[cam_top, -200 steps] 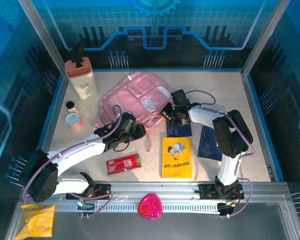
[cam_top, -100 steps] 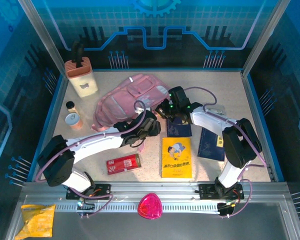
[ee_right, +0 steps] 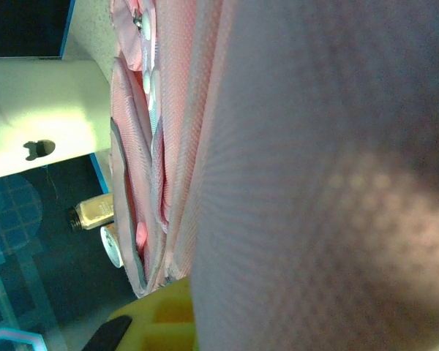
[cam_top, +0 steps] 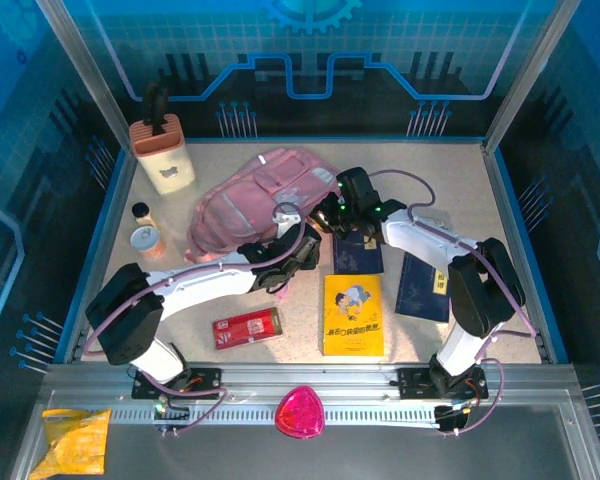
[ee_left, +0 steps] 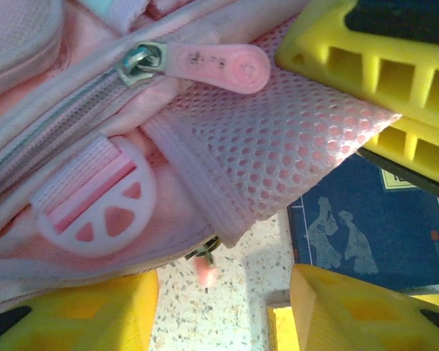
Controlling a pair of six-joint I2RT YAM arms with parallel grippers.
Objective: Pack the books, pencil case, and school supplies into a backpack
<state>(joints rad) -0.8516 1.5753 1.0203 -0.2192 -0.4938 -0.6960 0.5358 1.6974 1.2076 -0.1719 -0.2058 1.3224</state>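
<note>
The pink backpack [cam_top: 250,200] lies at mid-table. My right gripper [cam_top: 334,214] is shut on the mesh fabric [ee_left: 278,146] at its right corner, and one yellow finger [ee_right: 150,322] shows under the cloth. Just below that corner my left gripper [cam_top: 298,256] [ee_left: 221,296] stands open over bare table, a small pink zip pull [ee_left: 203,269] dangling before it. One navy book [cam_top: 358,256] [ee_left: 366,227] lies beside it, with the yellow book [cam_top: 353,315] and a second navy book [cam_top: 420,287] nearer me. The red pencil case [cam_top: 246,327] lies front left. A small pale oblong [cam_top: 324,178] patch is part of the backpack.
A tall beige box [cam_top: 162,155] stands back left, with two small jars [cam_top: 142,228] in front of it. Raised blue walls edge the table. A pink disc [cam_top: 300,412] and a yellow bag [cam_top: 75,440] lie on the near rail.
My left arm has swung right along the backpack's near side to its right corner, its jaws a little wider. The right gripper has shifted slightly left, and the backpack's right corner has been lifted.
</note>
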